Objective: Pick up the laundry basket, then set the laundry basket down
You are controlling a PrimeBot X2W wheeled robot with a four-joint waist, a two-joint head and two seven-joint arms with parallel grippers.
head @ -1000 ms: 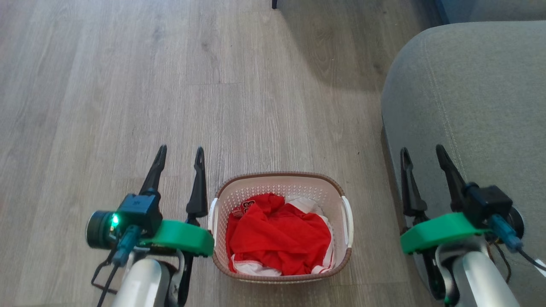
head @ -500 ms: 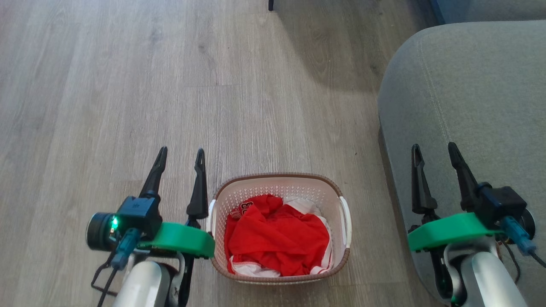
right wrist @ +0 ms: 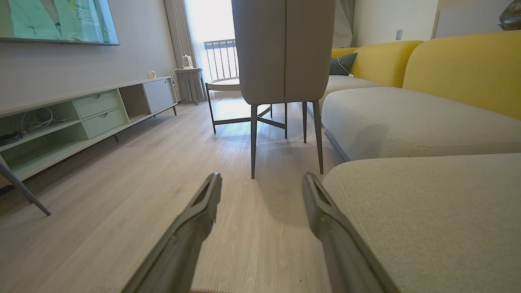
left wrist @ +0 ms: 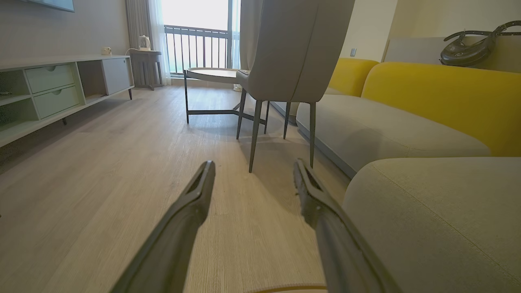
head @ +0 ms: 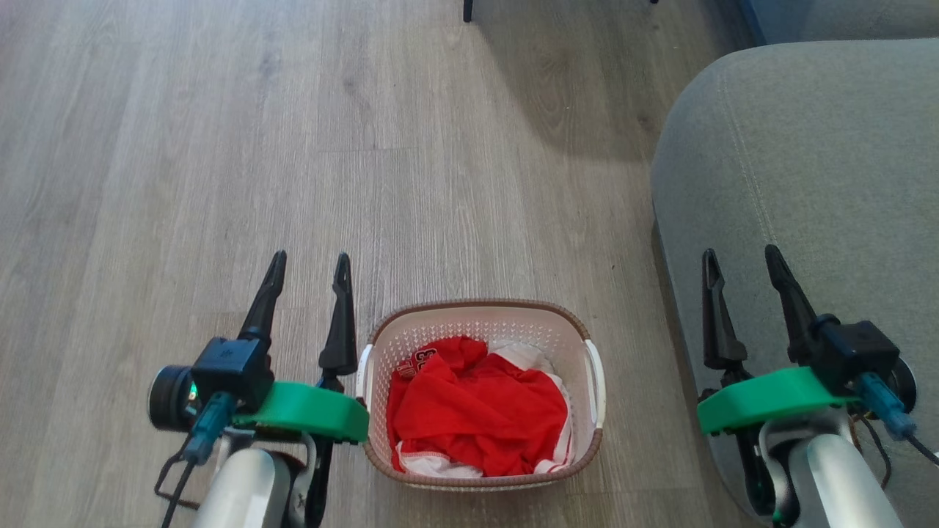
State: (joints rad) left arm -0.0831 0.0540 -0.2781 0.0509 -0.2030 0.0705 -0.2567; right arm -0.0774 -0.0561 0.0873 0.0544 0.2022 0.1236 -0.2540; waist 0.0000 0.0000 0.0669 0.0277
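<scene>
- Low at the left, the left gripper (head: 310, 255) gapes wide and empty, just beside the small pinkish-beige perforated plastic laundry basket (head: 477, 326).
- Opposite, the right gripper (head: 739, 250), equally wide, hangs at the grey fabric sofa (head: 807, 147) edge.
- Between them, the laundry basket sits on the pale wood-look floor (head: 440, 147).

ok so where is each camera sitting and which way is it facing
Head view: on the head, facing down at the laundry basket on the floor near the sofa; left gripper and right gripper show, open.
Left wrist view: on that wrist, facing level along the floor toward the chair; its fingers show.
Right wrist view: likewise, its own fingers showing.
Both wrist views share the chair and sofa.
</scene>
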